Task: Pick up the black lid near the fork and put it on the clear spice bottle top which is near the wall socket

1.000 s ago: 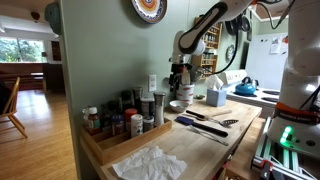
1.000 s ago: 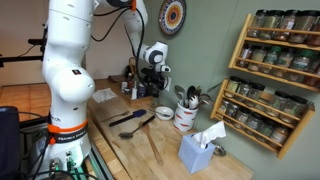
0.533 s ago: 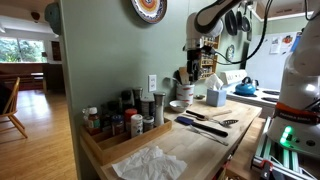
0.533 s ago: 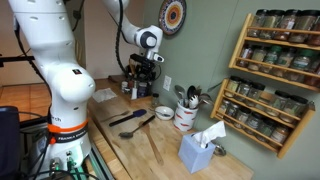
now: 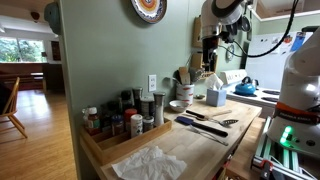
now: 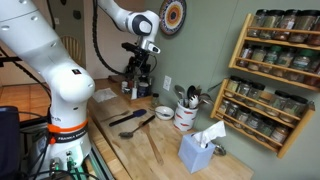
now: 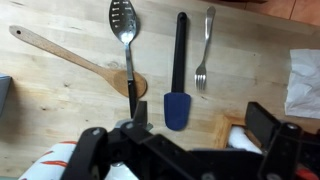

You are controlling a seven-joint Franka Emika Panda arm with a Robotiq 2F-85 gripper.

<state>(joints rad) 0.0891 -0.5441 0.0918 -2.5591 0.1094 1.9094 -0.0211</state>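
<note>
My gripper (image 7: 200,116) is open and empty, its two dark fingers wide apart. It hangs high above the counter in both exterior views (image 5: 209,58) (image 6: 140,68). In the wrist view a fork (image 7: 205,48) lies on the wooden counter beside a blue-tipped spatula (image 7: 178,95), a slotted spoon (image 7: 123,30) and a wooden spoon (image 7: 75,62). I see black lids on jars in the wall rack. Spice bottles (image 5: 146,106) stand in a wooden tray below the wall socket (image 5: 152,83). I cannot tell which of them is the clear one.
A white napkin (image 7: 303,85) lies at the right edge of the wrist view. A utensil crock (image 6: 185,115), a small bowl (image 6: 163,113) and a tissue box (image 6: 197,151) stand on the counter. A wall spice rack (image 6: 275,80) hangs behind.
My gripper has risen from just above the bowl and bottles to well above the counter, and the arm has swung upward.
</note>
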